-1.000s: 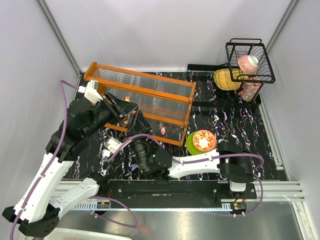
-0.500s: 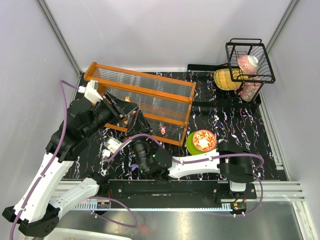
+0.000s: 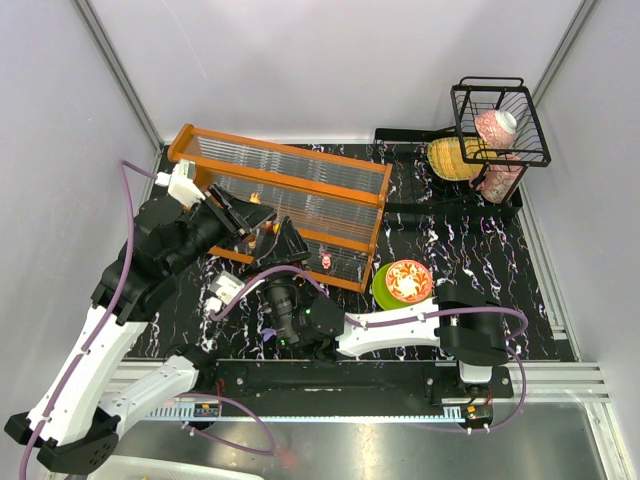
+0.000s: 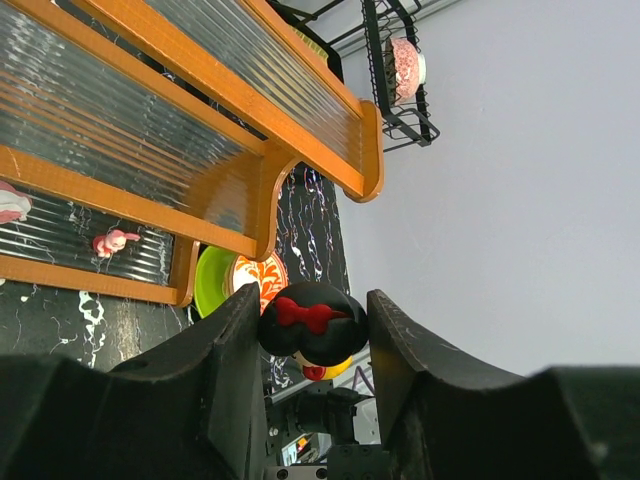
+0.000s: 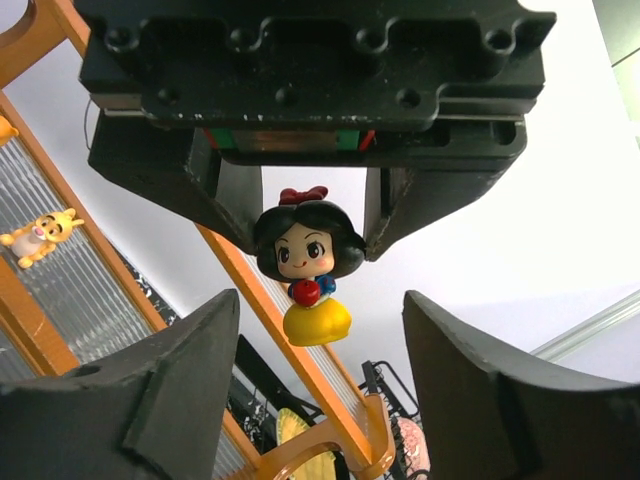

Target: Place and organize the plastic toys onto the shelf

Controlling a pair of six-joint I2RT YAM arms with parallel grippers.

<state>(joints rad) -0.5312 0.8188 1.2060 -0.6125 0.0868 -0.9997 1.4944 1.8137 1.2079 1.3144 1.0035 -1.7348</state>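
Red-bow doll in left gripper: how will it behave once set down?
The doll looks hard, glossy plastic: probably light, maybe slippery in the left gripper. Big round head over a small yellow skirt: likely top-heavy, apt to tip or roll on the ribbed shelf.

Robot lab test cell: white panel walls (image 3: 330, 60), aluminium frame rails (image 3: 120, 70), black marbled table mat (image 3: 470, 240).

R gripper (image 3: 285, 243) crowds L gripper (image 3: 240, 214) w/ toy (image 5: 303, 265) at shelf (image 3: 300, 170) front; plate (image 3: 380, 290) blocks right front corner
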